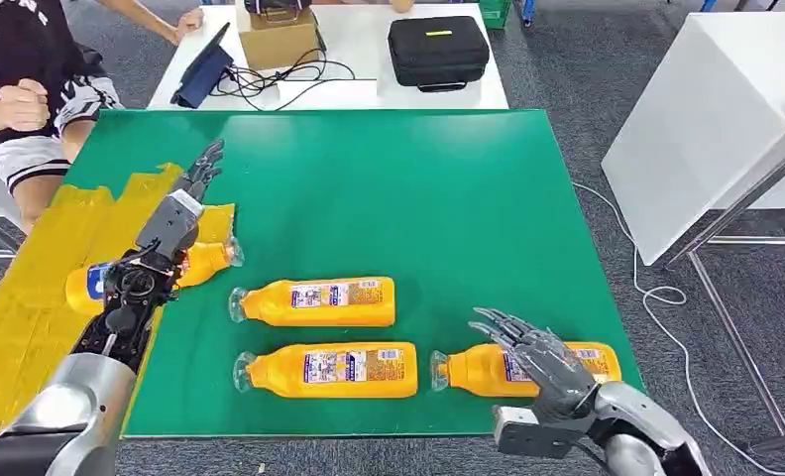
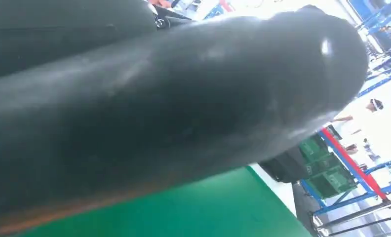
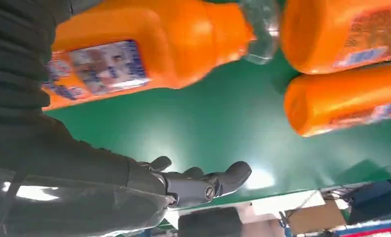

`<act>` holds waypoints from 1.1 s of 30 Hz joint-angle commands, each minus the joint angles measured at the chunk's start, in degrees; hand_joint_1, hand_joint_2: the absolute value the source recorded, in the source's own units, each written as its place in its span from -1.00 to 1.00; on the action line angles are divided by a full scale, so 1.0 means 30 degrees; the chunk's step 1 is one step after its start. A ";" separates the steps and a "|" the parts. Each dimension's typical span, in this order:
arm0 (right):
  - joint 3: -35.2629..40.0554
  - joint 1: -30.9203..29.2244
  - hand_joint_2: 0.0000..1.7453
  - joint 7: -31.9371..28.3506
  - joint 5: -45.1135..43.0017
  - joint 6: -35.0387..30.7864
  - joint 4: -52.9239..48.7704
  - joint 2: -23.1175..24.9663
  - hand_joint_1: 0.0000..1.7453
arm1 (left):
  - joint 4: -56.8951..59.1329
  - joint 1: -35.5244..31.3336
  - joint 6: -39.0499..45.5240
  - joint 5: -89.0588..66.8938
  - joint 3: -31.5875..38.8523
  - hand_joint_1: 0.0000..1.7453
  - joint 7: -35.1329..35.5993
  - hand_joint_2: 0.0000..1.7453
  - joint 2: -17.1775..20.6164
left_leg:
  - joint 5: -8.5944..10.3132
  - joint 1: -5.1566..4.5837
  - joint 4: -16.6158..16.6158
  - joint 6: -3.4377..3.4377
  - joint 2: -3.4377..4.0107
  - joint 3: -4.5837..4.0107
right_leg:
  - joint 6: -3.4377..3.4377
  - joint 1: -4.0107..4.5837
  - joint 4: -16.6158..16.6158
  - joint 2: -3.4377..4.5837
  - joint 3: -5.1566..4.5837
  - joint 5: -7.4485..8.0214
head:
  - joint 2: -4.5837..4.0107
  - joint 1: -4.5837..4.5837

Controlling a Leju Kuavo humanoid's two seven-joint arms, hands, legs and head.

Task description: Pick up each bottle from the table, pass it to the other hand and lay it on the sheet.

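My right hand hovers with fingers spread and holding nothing over the nearest bottle on the green table, while my left hand, fingers extended and empty, hangs above a bottle on the yellow sheet.

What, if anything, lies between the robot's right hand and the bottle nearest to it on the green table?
Nothing visible does. The right hand hangs open just above the nearest bottle, fingers spread over its label end. The other two bottles on the green table lie off to its left, clear of that short drop.
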 commanded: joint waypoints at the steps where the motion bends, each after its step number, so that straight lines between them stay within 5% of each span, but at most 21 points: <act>1: -0.1902 0.1681 1.00 0.0457 0.0652 -0.0099 -0.0168 -0.0677 -1.00 | 0.1030 0.0471 0.0200 0.0467 0.0617 -1.00 -0.0131 -1.00 -0.0025 | -0.0029 -0.0003 -0.0026 -0.0015 -0.0014 0.0085 | 0.0003 -0.0001 -0.0023 -0.0031 0.0090 -0.0035 | 0.0000 0.0000; 16: -0.5177 0.3895 1.00 0.2469 0.3182 -0.0267 -0.0144 0.0571 -1.00 | -0.1162 0.2080 0.0130 0.0582 0.0955 -1.00 0.0525 -1.00 -0.0317 | -0.0048 0.0008 -0.0023 -0.0024 -0.0020 0.0088 | 0.0003 0.0019 -0.0029 -0.0042 0.0103 -0.0046 | 0.0000 0.0007; 33: -0.4678 0.0896 1.00 0.3723 0.5332 -0.0618 0.4025 0.0877 -1.00 | -0.1805 0.2521 -0.0104 0.0505 0.1056 -1.00 0.0847 -1.00 -0.0434 | -0.0042 0.0015 -0.0023 -0.0036 0.0025 0.0063 | 0.0004 0.0023 -0.0040 0.0007 0.0065 -0.0012 | 0.0000 0.0000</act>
